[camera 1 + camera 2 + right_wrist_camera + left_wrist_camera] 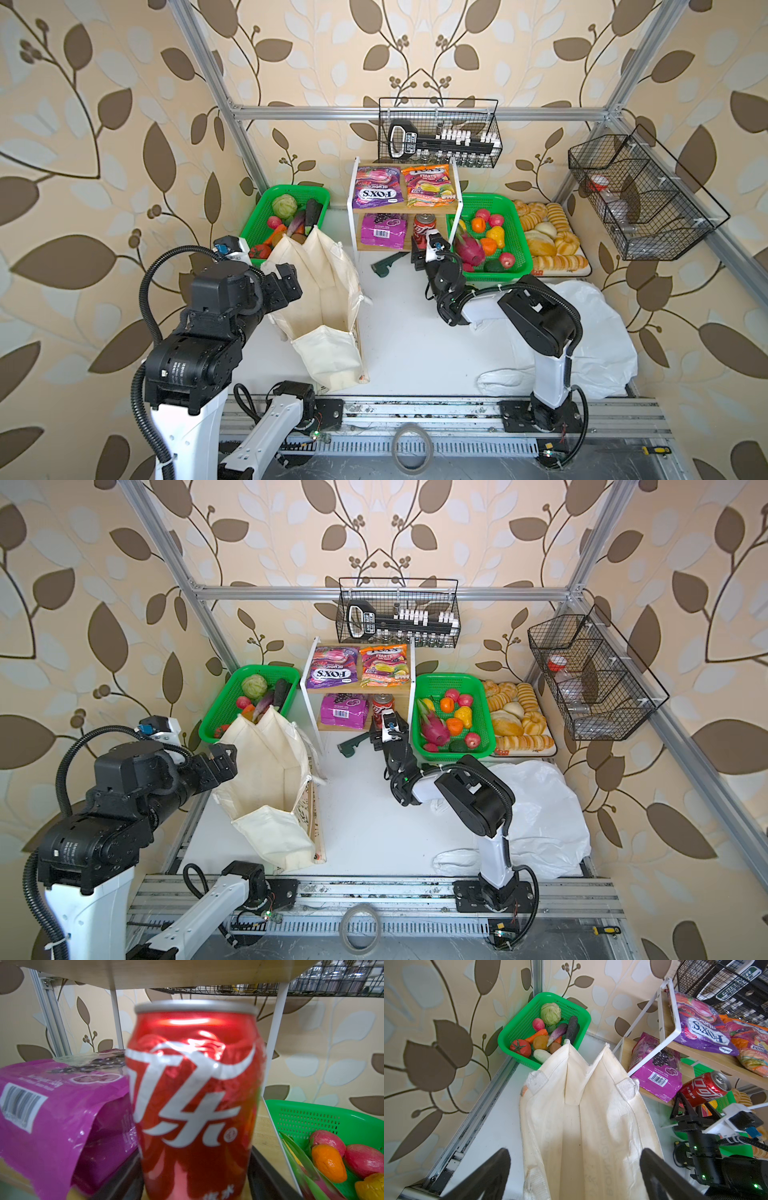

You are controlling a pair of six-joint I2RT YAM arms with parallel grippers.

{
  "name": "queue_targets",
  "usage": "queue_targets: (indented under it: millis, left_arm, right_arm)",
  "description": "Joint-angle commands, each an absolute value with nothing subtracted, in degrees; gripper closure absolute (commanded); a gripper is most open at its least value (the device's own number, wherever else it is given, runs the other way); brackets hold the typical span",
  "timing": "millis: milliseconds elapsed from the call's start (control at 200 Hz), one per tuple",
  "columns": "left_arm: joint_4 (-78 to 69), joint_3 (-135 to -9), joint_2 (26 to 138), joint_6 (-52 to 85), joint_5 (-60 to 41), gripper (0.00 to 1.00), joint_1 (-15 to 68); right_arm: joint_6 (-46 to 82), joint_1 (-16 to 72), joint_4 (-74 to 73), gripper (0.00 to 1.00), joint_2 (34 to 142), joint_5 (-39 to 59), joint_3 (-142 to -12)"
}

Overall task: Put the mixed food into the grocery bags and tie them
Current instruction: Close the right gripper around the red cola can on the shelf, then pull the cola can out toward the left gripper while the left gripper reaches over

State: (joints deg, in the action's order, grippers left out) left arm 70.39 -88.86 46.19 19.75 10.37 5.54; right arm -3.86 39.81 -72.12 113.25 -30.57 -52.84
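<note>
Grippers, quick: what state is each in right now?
Left gripper: open, holding nothing, at the canvas tote's mouth.
Right gripper: around the red soda can on the lower shelf; grip cannot be told.

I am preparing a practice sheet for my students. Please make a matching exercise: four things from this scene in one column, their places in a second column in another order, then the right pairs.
1. red soda can
2. pink dragon fruit
3. canvas tote
4. white plastic bag

a. lying on the table, right side
b. standing open on the table, left side
c. on the lower wooden shelf
d. in the green basket

Pairs: 1-c, 2-d, 3-b, 4-a
</note>
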Motion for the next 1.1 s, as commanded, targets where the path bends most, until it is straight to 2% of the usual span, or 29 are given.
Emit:
queue_targets:
  millis: [0, 195, 280, 465, 565, 875, 975, 1005, 1095]
  left_arm:
    - [70.17, -90.26, 46.35, 20.72, 10.36, 0.01, 5.26]
    - [68.97, -89.09, 44.85, 20.82, 9.71, 0.01, 5.27]
    - [66.45, -87.49, 43.21, 19.87, 7.78, 0.01, 5.27]
    - [64.26, -85.86, 40.86, 18.67, 4.10, 0.01, 5.27]
    - [64.95, -86.62, 41.70, 18.37, 1.06, 0.01, 5.27]
    - [58.47, -84.64, 42.56, 20.22, -16.17, 0.01, 5.27]
    - [57.01, -84.25, 45.46, 21.75, -24.46, 0.08, 5.27]
    - [56.07, -83.79, 46.34, 22.84, -26.44, 0.03, 5.27]
    - [52.33, -82.11, 48.19, 26.11, -30.90, 0.01, 5.28]
  right_arm:
    - [-4.11, 39.49, -72.55, 0.26, 113.87, -29.29, -54.64]
    - [-3.98, 39.20, -73.39, 0.27, 114.26, -27.63, -54.83]
    - [-3.63, 39.21, -73.56, 0.42, 113.96, -26.47, -54.68]
    - [-4.15, 40.20, -75.01, 0.58, 110.21, -23.41, -51.19]
    - [-4.12, 40.93, -74.73, 0.64, 106.38, -19.75, -47.72]
    - [-1.33, 43.66, -65.30, 0.70, 89.22, -5.29, -37.67]
    - [1.21, 44.44, -56.26, 0.70, 82.14, 1.71, -37.10]
    - [1.97, 44.72, -52.98, 0.70, 80.18, 3.85, -37.64]
    - [3.73, 45.30, -42.77, 0.69, 75.75, 11.01, -40.74]
